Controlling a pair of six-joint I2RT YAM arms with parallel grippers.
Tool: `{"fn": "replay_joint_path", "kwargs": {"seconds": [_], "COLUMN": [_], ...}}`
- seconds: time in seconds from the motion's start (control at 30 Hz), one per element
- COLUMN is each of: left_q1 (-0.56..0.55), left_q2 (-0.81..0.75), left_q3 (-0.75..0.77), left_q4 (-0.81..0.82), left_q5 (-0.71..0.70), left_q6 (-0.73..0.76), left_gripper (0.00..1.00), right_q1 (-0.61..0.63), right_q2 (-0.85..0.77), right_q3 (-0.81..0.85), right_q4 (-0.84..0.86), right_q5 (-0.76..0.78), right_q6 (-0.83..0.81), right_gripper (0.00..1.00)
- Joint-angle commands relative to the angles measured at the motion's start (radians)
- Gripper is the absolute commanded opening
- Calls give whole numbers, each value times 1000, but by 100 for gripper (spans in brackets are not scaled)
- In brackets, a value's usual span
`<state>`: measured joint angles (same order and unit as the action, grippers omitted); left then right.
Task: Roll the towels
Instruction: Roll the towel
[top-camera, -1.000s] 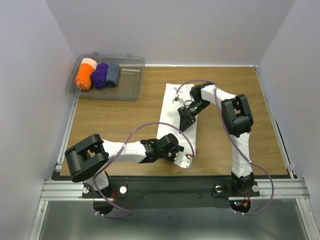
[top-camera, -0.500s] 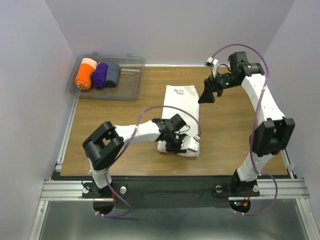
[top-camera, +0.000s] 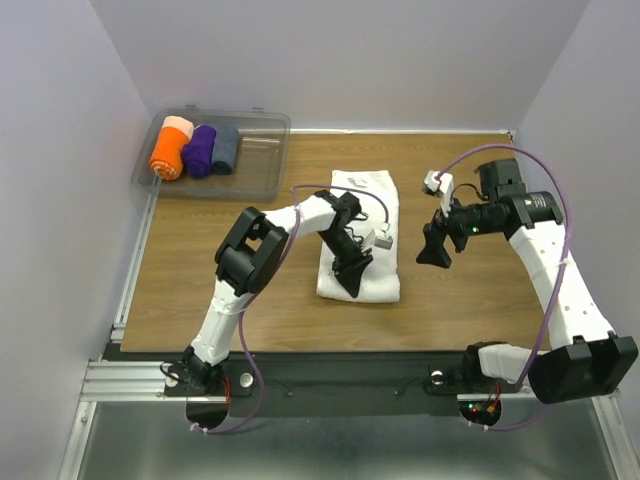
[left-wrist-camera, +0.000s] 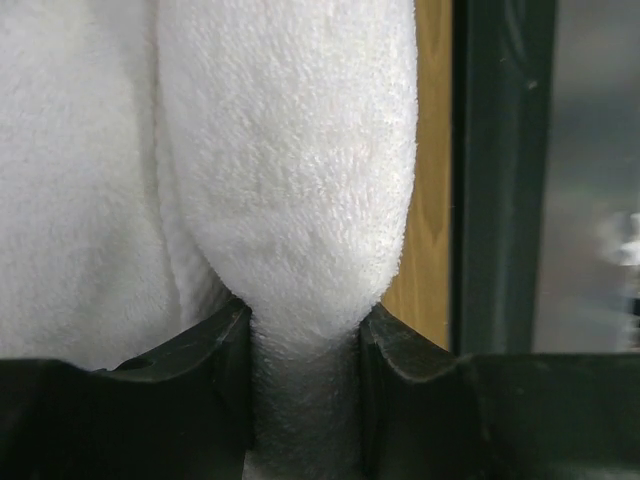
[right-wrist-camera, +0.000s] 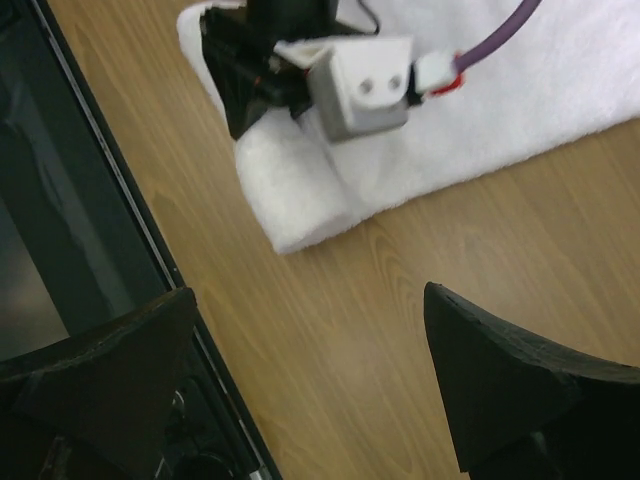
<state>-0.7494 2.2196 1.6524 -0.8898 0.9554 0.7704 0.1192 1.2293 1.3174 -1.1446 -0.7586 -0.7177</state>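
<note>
1. The white towel lies in the middle of the table, its long side pointing away from the robot.
2. Its near end is a fat roll, and the left gripper is clamped on it.
3. The right gripper hangs with its fingers wide apart beside the towel's right edge, touching nothing.
4. The flat part lies beyond the roll, so rolling should go away from the robot. The left gripper is nearer.

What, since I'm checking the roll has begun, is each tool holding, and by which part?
The left tool pinches the white towel by its rolled-up near end. The right tool holds nothing; it is open above the table.
</note>
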Motion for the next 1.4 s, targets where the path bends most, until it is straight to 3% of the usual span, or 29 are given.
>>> {"fn": "replay_joint_path", "kwargs": {"seconds": [0.0,0.13,0.33,0.4,0.53,0.93,0.97,1.0,1.07,1.1,1.2,1.37], "left_q1": [22,30,45,54,59,81,82,84,91,102,128,229], "left_q2": [170,256,327,341,345,356,356,354,344,333,256,34], "left_q3": [70,133,173,175,179,219,219,219,212,205,146,18], "left_q4": [-159,-192,-225,-225,-227,-225,-225,-225,-225,-225,-212,-159], "left_q5": [39,43,23,34,25,55,57,63,74,92,132,218], "left_q6": [29,7,20,20,20,9,7,7,10,15,32,53], "left_gripper": [45,44,44,44,44,47,47,47,48,49,53,68], "right_q1": [46,282,404,518,626,685,686,685,685,685,685,679], "right_q2": [-48,-76,-13,19,62,150,157,160,159,145,119,104], "right_q3": [-92,-193,-279,-311,-349,-527,-532,-540,-547,-560,-583,-606], "right_q4": [65,190,364,454,540,747,752,758,758,757,753,729], "right_q5": [77,273,407,484,576,696,693,682,664,641,596,507], "right_q6": [-17,93,113,129,136,35,37,38,49,50,66,60], "right_gripper": [100,100,100,100,100,98,94,77,54,35,1,1]}}
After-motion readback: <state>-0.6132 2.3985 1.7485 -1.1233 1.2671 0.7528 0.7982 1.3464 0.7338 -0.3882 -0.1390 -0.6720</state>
